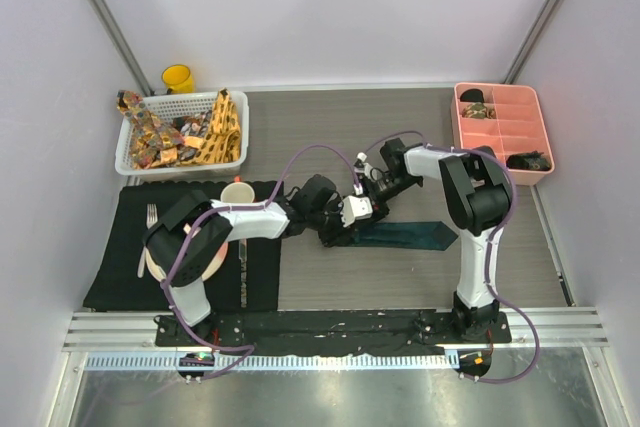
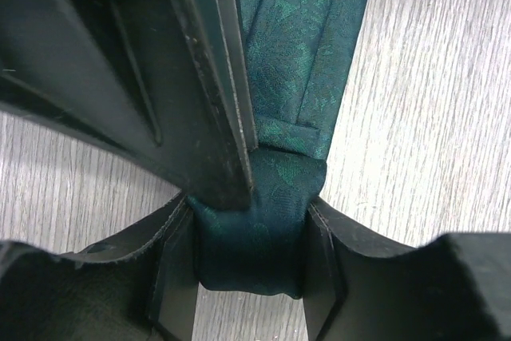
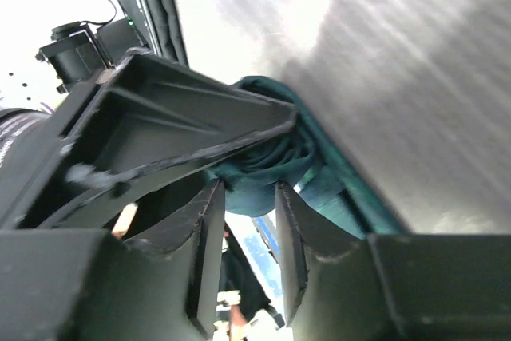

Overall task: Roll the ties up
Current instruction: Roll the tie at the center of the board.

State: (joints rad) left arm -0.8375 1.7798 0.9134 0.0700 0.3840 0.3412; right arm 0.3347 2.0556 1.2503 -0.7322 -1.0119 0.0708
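A dark teal tie (image 1: pixel 410 235) lies on the table centre, its pointed end to the right and its left end rolled up. My left gripper (image 1: pixel 342 230) is partly open around the rolled end; in the left wrist view the roll (image 2: pixel 259 221) sits between both fingers. My right gripper (image 1: pixel 362 209) meets the same roll from behind; in the right wrist view its fingers pinch the roll's coiled side (image 3: pixel 255 177). Several patterned yellow-orange and brownish snack packets lie heaped in a white basket (image 1: pixel 128 152) at the back left.
A black placemat (image 1: pixel 120 267) at front left holds a plate (image 1: pixel 215 265), a fork (image 1: pixel 150 219) and a cup (image 1: pixel 237 193). A yellow cup (image 1: pixel 178 78) stands behind the basket. A pink divided tray (image 1: pixel 502 132) at back right holds rolled ties.
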